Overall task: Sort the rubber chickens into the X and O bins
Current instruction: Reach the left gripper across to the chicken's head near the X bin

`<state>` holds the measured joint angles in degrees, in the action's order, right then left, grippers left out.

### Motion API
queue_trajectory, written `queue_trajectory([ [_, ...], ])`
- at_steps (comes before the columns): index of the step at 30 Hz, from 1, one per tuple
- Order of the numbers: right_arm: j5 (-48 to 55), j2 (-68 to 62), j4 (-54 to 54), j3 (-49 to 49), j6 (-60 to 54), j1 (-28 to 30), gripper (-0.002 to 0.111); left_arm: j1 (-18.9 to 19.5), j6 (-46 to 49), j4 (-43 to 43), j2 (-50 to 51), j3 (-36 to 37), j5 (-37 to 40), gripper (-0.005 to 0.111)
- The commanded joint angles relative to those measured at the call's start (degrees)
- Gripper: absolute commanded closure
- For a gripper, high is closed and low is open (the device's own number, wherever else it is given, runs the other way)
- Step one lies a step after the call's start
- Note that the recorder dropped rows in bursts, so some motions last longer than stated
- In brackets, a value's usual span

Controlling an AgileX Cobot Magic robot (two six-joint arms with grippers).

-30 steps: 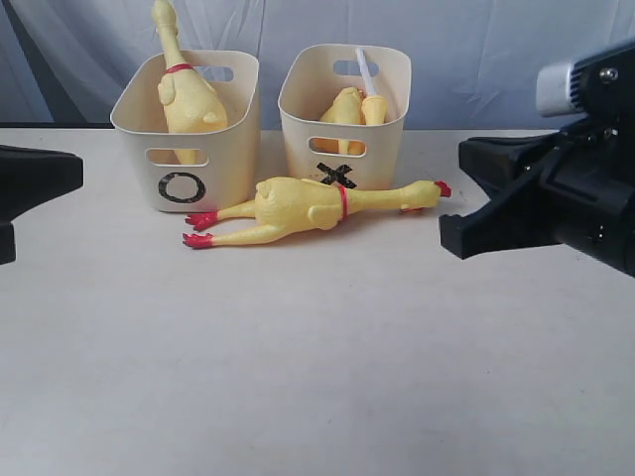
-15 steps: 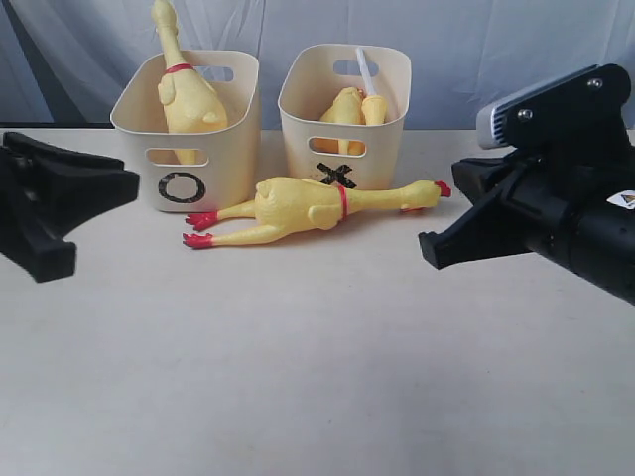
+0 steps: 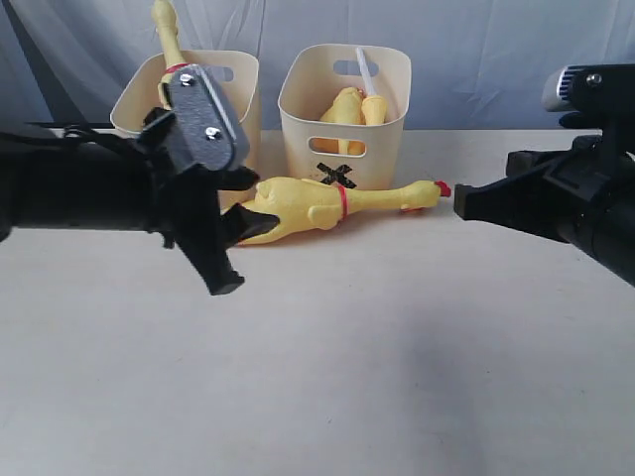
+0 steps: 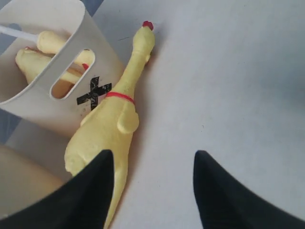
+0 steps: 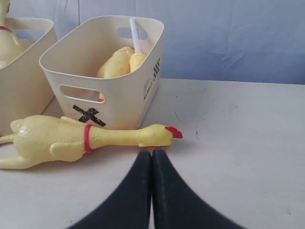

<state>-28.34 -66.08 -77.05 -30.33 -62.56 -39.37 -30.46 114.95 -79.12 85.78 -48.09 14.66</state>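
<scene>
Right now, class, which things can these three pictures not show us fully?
- O bin: its mark, exterior view, behind the left arm.
- Loose chicken: its feet, same arm in exterior view; frame edge in right wrist view.
- Chickens in the X bin: mostly behind its walls, every view; count unclear.

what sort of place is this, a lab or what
Probably a robot test bench, not a home: a bare pale table, a blue cloth backdrop hung behind it, and a cream X tub and O tub holding rubber chickens.
</scene>
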Motion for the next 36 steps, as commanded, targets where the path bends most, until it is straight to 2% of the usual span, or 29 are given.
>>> queue_trajectory([
  [1, -1.2, 0.7, -0.6, 0.3, -0.4, 0.0, 0.109, -3.6, 1.1, -0.8, 6.4, -4.9, -4.1, 0.057],
  [11, -4.8, 0.7, -3.7, 0.3, -0.4, 0.0, 0.109, -11.9, 1.1, 5.3, 21.0, -17.0, -16.0, 0.057],
  [17, -11.0, 0.7, -9.2, 0.3, -0.4, 0.0, 0.109, -13.8, 1.1, 9.0, 28.3, -22.4, -19.3, 0.057],
  [28, -11.1, 0.7, -9.4, 0.3, -0.4, 0.0, 0.109, -15.8, 1.1, 13.3, 39.5, -34.5, -19.9, 0.057],
  [36, -11.2, 0.7, -10.0, 0.3, -0.4, 0.0, 0.109, -16.0, 1.1, 16.8, 48.7, -47.2, -20.4, 0.057],
])
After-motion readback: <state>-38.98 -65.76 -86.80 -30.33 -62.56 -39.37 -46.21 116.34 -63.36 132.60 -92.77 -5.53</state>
